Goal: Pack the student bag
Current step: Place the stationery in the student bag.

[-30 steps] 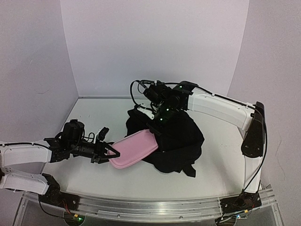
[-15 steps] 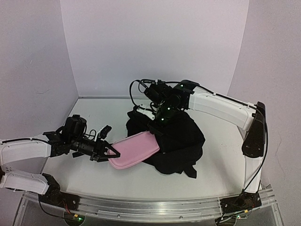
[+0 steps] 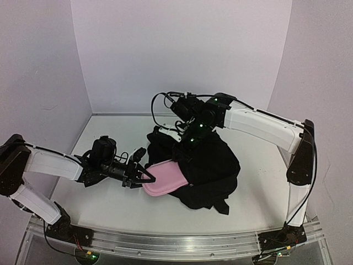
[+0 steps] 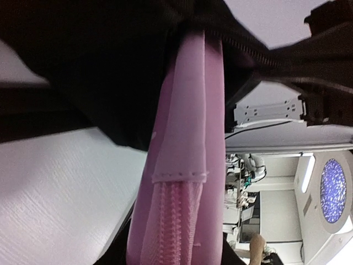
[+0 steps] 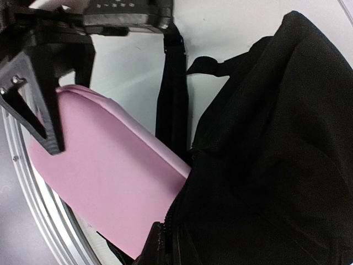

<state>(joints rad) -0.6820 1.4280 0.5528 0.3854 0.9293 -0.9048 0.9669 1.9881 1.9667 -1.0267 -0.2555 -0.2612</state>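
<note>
Pale lilac walls enclose a white table (image 3: 110, 135) on which the student bag (image 3: 212, 165) lies slumped just right of centre in the overhead view, a heap of matte black fabric with one strap (image 5: 172, 99) trailing flat beside it. A pink pencil case (image 3: 164, 179) juts from the bag's mouth at its left side, its far half swallowed and its near half showing.

The left claw (image 3: 146, 176) is clamped on the exposed end of the case, pointing it into the opening. The right claw (image 3: 181, 150) reaches down to the bag's upper rim. Its fingers, dark against the black cloth, grip the rim.

By its look the bag is limp and fairly light. It has no frame, it folds wherever it is not held, and its mouth would likely sag shut if the rim were dropped. The firmest hold appears to be the stitched edge along the bag's zip (image 5: 165, 234) or a strap, not the loose panel cloth, which would only bunch.

The case is a smooth, padded oblong with rounded corners. Its own zip (image 4: 174, 221) of moulded pink teeth ends under a sewn tab. It looks firm enough to be pushed endwise.
</note>
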